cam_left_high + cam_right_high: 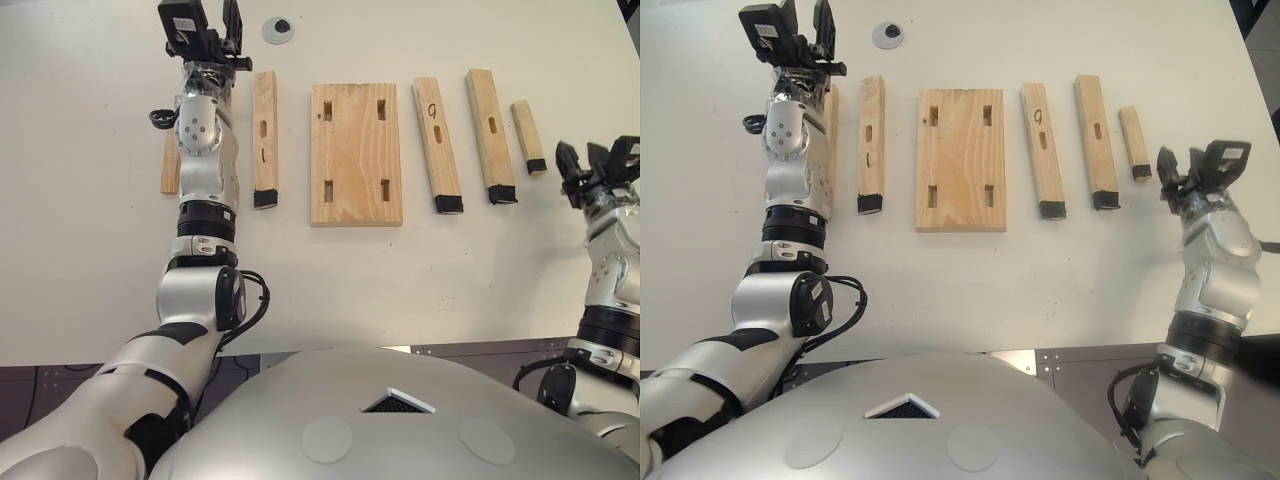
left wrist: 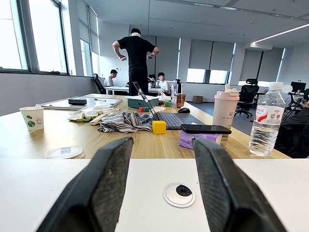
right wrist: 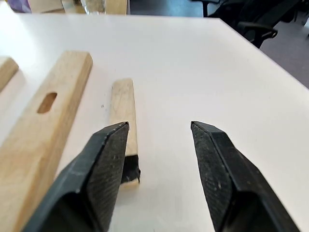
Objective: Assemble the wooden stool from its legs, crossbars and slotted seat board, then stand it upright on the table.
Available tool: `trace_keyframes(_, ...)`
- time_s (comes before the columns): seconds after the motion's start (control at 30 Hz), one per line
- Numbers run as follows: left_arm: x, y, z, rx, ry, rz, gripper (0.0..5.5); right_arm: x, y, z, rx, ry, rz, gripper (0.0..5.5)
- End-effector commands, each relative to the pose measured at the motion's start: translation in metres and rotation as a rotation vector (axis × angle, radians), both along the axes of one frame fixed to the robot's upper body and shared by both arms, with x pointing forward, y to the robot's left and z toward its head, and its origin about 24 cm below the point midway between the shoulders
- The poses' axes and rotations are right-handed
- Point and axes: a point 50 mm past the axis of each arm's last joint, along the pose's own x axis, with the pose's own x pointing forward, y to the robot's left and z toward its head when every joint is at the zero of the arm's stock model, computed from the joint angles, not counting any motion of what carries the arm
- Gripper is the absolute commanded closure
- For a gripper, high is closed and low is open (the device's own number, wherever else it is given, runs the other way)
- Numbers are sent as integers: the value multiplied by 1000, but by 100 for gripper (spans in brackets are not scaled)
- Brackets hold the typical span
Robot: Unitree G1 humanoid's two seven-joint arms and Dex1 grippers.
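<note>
The seat board (image 1: 355,155) is pale honey wood with fine straight grain and four dark slots. The legs (image 1: 264,140) are the same light wood, each with a dark slot and a black cap at one end; two bear dark pen marks. The short crossbar (image 1: 529,137) is pale wood too, tipped black. A strip (image 1: 170,165) half hidden under the left arm looks like matching wood. The table (image 1: 100,280) is plain white. The disc (image 1: 279,30) is light grey with a black centre. The left gripper (image 2: 161,145) and right gripper (image 3: 159,128) are black, the left one's pads (image 2: 104,183) finely dotted.
</note>
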Motion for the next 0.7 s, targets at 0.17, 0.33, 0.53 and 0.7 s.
trace_keyframes(0.17, 2, -3, 2, 6, 8, -12, 325, -5, 12, -18, 13, 61, 94, 313)
trace_keyframes(0.33, 1, -2, 0, 6, 16, -17, 325, -6, 16, -23, -10, 68, 104, 313)
trace_keyframes(0.53, 2, -3, 0, 2, 22, -22, 325, 0, 17, -35, 23, 106, 92, 313)
trace_keyframes(0.7, 3, -4, 1, 1, 23, -28, 321, 3, 24, -47, 57, 128, 123, 360)
